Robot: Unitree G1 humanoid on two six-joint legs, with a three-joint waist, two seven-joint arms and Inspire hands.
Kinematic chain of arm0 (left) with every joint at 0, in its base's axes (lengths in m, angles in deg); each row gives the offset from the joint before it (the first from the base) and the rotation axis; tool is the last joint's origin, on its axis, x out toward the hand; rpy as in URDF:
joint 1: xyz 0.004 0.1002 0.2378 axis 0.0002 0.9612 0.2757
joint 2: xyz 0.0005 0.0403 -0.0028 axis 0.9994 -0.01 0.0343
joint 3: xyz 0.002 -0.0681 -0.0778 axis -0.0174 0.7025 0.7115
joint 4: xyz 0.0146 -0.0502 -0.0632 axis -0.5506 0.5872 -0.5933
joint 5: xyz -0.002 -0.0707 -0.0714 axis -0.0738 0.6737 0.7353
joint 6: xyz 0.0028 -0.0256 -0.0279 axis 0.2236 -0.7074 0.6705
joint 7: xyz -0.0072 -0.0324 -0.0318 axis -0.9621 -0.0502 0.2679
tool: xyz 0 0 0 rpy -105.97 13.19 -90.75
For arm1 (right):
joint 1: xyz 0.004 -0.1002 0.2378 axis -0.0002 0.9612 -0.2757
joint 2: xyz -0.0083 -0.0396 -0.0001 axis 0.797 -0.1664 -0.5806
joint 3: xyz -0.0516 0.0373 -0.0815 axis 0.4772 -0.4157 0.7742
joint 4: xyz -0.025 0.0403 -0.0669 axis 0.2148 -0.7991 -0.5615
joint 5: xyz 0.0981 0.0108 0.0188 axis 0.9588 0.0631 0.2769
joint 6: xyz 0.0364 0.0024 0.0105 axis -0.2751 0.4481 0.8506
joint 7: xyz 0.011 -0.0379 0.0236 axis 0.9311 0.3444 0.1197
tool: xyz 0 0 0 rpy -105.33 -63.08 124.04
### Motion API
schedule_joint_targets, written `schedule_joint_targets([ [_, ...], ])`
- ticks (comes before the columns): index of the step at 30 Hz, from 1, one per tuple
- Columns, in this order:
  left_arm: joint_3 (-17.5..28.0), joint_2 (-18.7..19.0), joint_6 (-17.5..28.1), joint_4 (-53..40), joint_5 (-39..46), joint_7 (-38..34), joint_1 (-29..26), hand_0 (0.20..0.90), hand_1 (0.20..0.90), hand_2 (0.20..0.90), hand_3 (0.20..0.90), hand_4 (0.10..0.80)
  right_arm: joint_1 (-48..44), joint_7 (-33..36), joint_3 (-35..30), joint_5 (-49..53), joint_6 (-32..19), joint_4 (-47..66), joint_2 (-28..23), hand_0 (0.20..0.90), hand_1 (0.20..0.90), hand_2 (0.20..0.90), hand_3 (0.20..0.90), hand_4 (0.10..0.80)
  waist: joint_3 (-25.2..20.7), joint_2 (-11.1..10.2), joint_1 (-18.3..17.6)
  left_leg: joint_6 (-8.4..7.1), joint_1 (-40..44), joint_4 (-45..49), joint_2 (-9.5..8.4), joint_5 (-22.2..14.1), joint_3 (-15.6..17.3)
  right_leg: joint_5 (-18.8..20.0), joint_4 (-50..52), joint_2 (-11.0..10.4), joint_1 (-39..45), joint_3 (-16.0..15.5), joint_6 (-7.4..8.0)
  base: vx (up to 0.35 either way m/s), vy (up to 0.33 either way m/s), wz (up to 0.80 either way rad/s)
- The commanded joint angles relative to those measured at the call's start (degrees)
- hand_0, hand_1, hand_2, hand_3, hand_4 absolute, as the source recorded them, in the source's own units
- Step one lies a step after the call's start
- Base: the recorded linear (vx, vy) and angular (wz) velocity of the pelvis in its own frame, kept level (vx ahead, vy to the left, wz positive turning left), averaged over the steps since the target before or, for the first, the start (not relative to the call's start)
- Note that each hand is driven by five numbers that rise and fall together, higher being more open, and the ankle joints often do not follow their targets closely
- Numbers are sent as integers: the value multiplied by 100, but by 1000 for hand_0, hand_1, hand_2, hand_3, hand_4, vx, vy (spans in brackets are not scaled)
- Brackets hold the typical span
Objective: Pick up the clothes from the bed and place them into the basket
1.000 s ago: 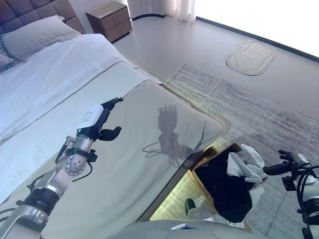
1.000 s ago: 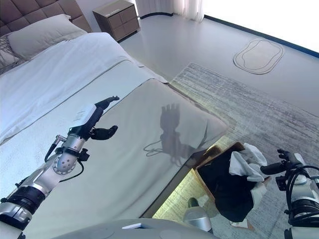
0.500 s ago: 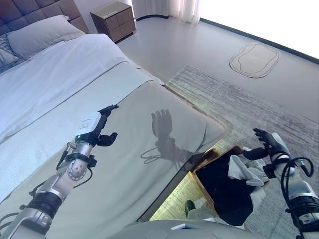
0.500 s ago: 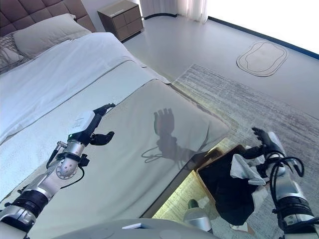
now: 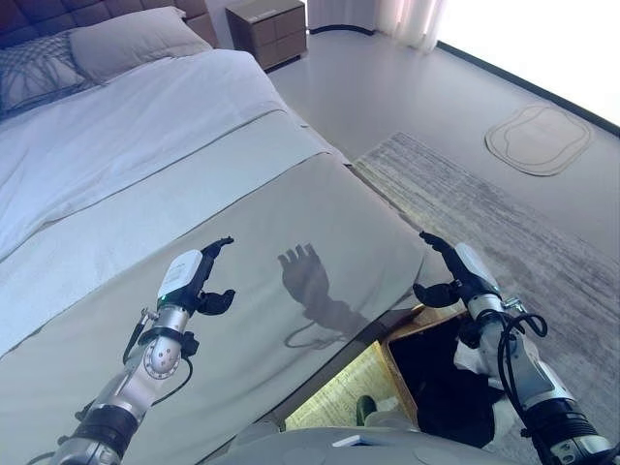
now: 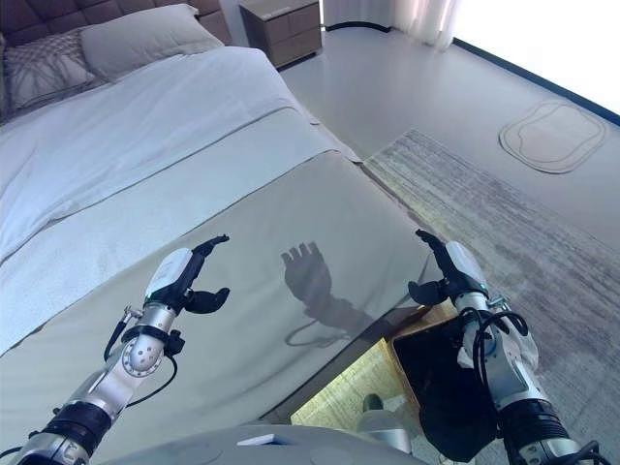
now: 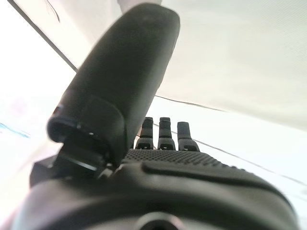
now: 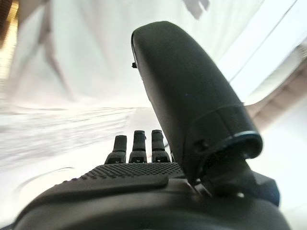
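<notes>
Lying in the basket, just below and behind the right hand, is the only clothing in sight: a dark garment that fills most of the visible inside, with a scrap of white cloth tucked beside the right forearm. No loose clothes show on the bed: ahead of both hands its cover is smooth, right up to the pillows far beyond the left hand. Both hands hover over the foot of the bed, fingers straight and spread from the thumb, holding nothing. The right hand is much the nearer to the basket, which stands on the floor against the bed's corner; the left is well apart from it. By my reading little or nothing remains to fetch, unless something lies out of view.
</notes>
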Motion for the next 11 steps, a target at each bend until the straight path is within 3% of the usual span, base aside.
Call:
schedule_joint_targets([
  [1,416,56,224,-76,262,-104,-357,900,900,900,900,800,-274,240,-170,-222,-545,704,-264,900,900,900,900,800,-317,-96,112,-52,30,101,-18,-414,-109,-486,725,71,-351,-151,86,51,17,9],
  [7,391,-6,138,-211,371,78,-215,900,900,900,900,800,-285,587,11,-1112,-354,684,-368,900,900,900,900,800,-274,-129,274,-28,12,125,-68,-412,-252,-565,808,74,-283,-271,65,28,15,15],
  [11,259,2,133,-249,449,222,-201,900,900,900,900,800,-324,563,206,-954,-157,694,-388,900,900,900,900,800,-240,-135,353,-20,5,141,-87,-416,-342,-605,858,46,-236,-347,62,13,9,8],
])
